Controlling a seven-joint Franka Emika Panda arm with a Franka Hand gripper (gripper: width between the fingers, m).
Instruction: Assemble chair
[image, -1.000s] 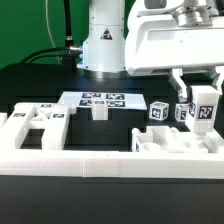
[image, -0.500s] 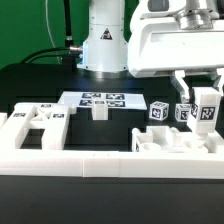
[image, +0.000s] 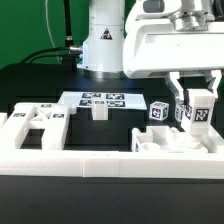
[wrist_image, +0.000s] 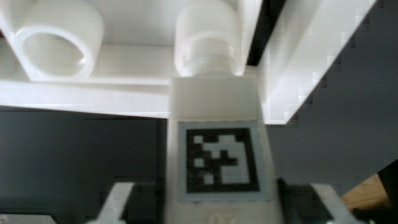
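Exterior view: end effector pinched narrow on a white square-ended plastic post with a black-and-white tag, held upright, long side up and down. Just below the end effector, the white blocky plastic chair slab. Wrist view: post straight ahead of end effector, tip pointing at one round shape on the slab. Not to be seen from outside.

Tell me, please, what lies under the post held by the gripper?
A white chair part with rounded pegs lies beneath the post, on the dark table. The post's lower end hides the spot directly under it, so contact cannot be judged.
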